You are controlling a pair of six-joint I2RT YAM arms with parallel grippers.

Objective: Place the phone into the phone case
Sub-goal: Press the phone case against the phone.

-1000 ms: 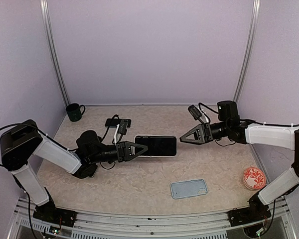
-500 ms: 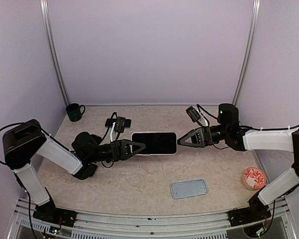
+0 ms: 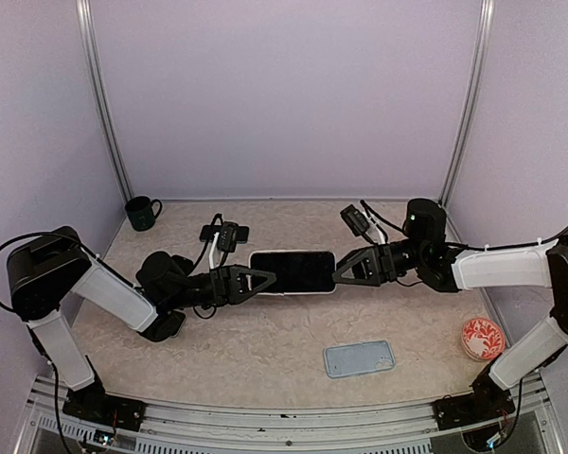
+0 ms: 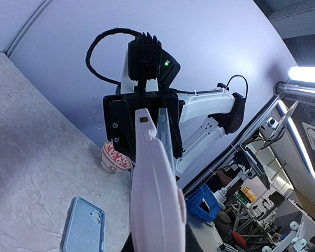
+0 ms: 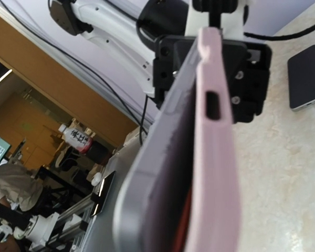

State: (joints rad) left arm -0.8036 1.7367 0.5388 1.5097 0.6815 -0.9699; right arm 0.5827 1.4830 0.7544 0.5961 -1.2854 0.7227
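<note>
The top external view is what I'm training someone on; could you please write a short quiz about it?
1. True or false: the phone lies flat on the table.
2. The light blue phone case is: A) flat on the table near the front, B) upright against the wall, C) stacked on the phone.
3. Fill in: the left gripper is shut on the ____.

Key: 1 false, it is held above the table; 2 A; 3 phone.

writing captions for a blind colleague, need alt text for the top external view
Two robot arms hold a phone between them above the table, the left end effector shut on one end, the right end effector at the other. A blue phone case lies nearer.
</note>
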